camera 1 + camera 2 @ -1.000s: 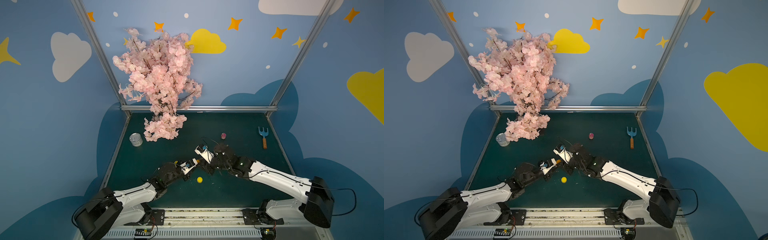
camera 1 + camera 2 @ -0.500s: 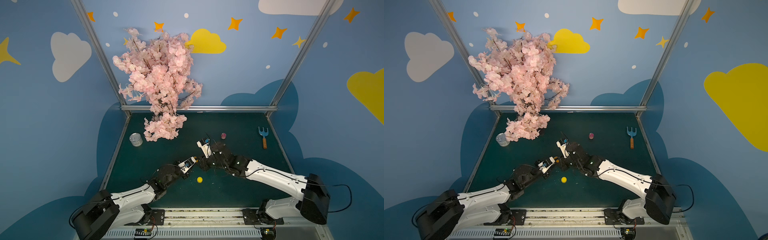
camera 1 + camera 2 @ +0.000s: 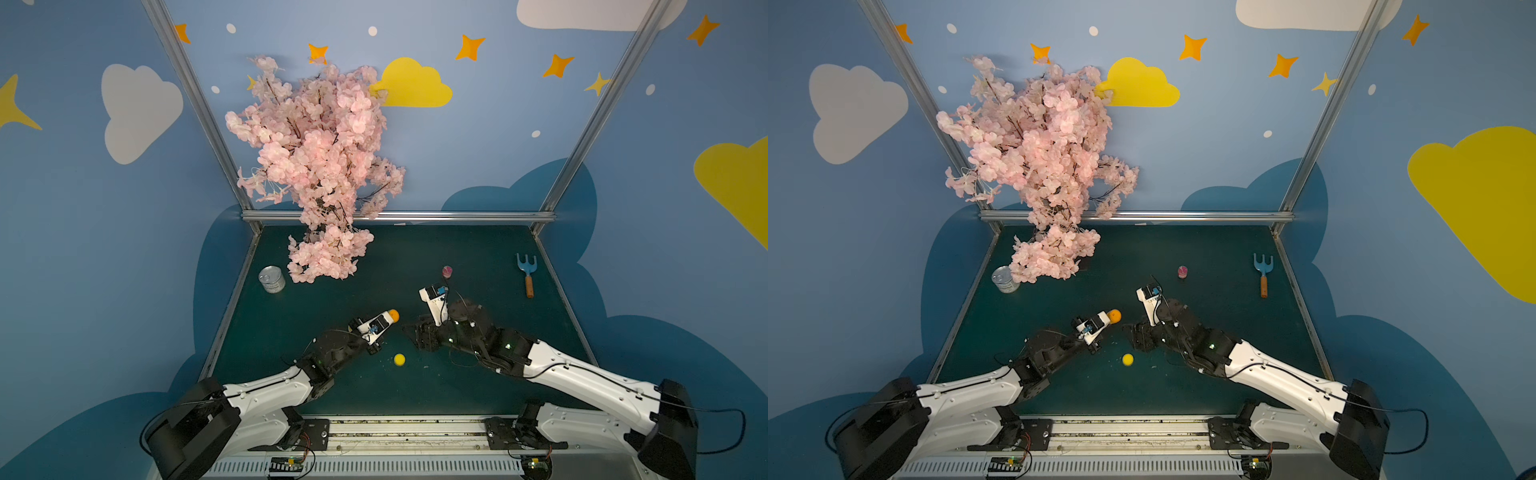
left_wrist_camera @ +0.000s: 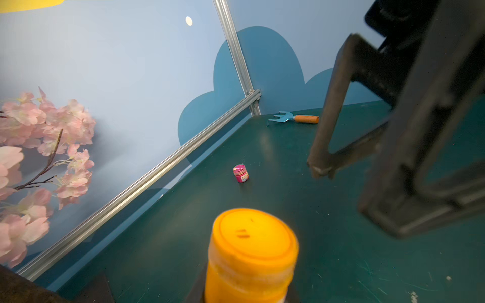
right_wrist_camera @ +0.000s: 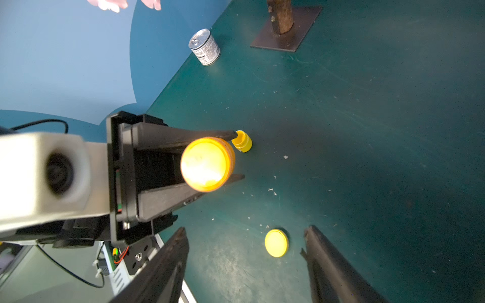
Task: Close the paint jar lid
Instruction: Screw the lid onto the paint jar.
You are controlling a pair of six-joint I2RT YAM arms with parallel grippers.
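The orange paint jar [image 4: 249, 272] is tilted above the table, and my left gripper [image 5: 238, 156] is shut on its body. Its orange lid [image 4: 253, 233] sits on the jar's mouth and faces the right wrist camera as a round disc [image 5: 207, 164]. In both top views the jar [image 3: 393, 316] [image 3: 1115, 316] shows at the tip of the left arm. My right gripper [image 5: 245, 229] stands open a short way off the lid, with nothing between its fingers [image 4: 319, 165]. In a top view the right gripper [image 3: 412, 334] sits just right of the jar.
A loose yellow lid [image 5: 276, 242] [image 3: 400, 359] lies flat on the green table below the grippers, and a small yellow jar [image 5: 242, 141] stands beside the left fingers. Farther off are a pink jar [image 3: 447, 271], a blue rake [image 3: 527, 270], a tin can [image 3: 272, 279] and the blossom tree [image 3: 320, 166].
My right gripper has opened, let go of the orange lid and drawn back from the jar. The left gripper has kept hold of the jar and lifted it slightly.
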